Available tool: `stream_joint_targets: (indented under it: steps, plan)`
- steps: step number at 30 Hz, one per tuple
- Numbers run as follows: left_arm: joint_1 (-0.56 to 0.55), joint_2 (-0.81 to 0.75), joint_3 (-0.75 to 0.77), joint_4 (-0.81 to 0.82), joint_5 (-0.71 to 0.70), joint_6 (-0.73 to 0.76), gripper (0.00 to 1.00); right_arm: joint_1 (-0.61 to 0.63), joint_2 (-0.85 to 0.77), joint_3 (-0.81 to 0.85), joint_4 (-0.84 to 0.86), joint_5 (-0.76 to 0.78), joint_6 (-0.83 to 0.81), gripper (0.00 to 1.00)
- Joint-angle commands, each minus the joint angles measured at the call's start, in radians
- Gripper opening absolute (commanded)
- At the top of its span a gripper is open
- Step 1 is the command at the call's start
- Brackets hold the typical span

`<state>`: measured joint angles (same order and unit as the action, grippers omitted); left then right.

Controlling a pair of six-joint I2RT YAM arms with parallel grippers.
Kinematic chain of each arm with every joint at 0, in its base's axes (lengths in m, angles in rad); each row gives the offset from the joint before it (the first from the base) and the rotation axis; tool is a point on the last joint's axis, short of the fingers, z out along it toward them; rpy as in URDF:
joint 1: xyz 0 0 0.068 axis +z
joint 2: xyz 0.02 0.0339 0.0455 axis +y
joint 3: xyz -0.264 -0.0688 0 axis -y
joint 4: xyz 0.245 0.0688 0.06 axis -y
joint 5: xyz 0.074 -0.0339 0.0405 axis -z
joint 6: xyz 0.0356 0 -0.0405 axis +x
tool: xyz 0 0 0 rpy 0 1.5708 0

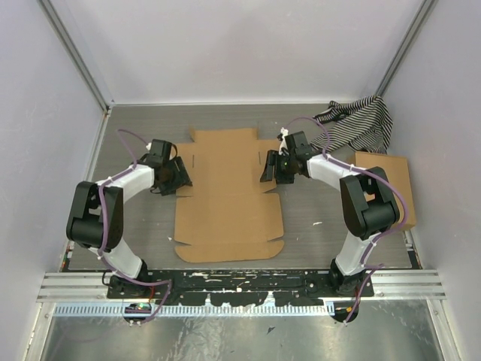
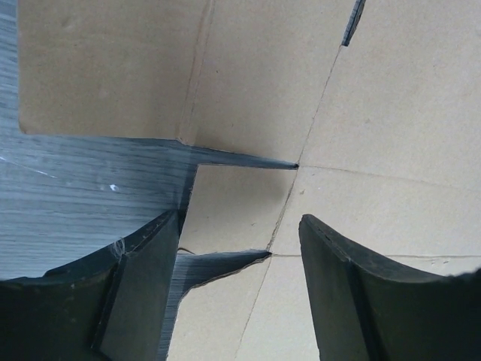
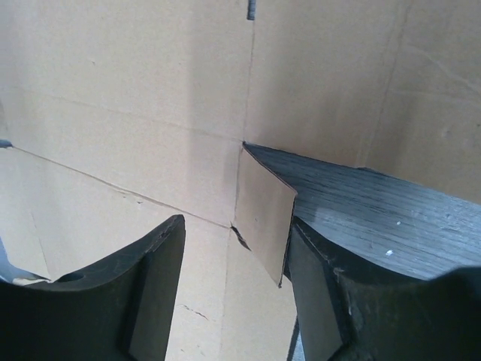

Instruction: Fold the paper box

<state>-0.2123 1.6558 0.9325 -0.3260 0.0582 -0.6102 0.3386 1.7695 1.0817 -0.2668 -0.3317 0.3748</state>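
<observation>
The paper box (image 1: 229, 199) lies unfolded and flat in the middle of the grey table (image 1: 143, 226), its long axis running from 12 to 6 o'clock in the top view. The left claw (image 1: 179, 174) sits at the sheet's 9 o'clock edge and the right claw (image 1: 270, 167) at its 3 o'clock edge, the two facing each other across the cardboard, both a little toward 12 from the sheet's middle.

In the left wrist view the jaws stand well apart with nothing clamped. One finger (image 2: 143, 301) is over bare table at 7 o'clock, the other (image 2: 361, 293) over the cardboard at 5 o'clock. A small side tab (image 2: 233, 207) of the sheet lies in the gap between them, flat or nearly so, set off from its neighbours by two cut slits.

In the right wrist view the jaws are likewise apart and grip nothing. One finger (image 3: 143, 301) hangs over the sheet at 7 o'clock. The other finger (image 3: 323, 301) at 5 o'clock is just beside a short corner flap (image 3: 263, 218) that tilts up from the panel; whether they touch I cannot tell.

A striped cloth (image 1: 357, 124) is bunched in the table's 1 o'clock corner, and a second cardboard piece (image 1: 391, 180) lies at 3 o'clock, behind the right arm
</observation>
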Motion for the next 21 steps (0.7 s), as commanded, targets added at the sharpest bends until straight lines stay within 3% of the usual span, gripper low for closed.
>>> stream_joint_targets:
  steps: [1, 11, 21]
  plan:
    - [-0.031, 0.0, 0.045, -0.042, 0.013, 0.017, 0.71, 0.004, -0.023, 0.049, -0.001, -0.031, -0.013, 0.6]
    - [-0.111, -0.1, 0.097, -0.07, -0.001, -0.021, 0.7, 0.03, -0.028, 0.087, -0.023, -0.047, -0.013, 0.6]
    - [-0.171, 0.048, 0.144, 0.018, 0.04, -0.054, 0.7, 0.072, 0.028, 0.108, -0.02, -0.032, -0.011, 0.6]
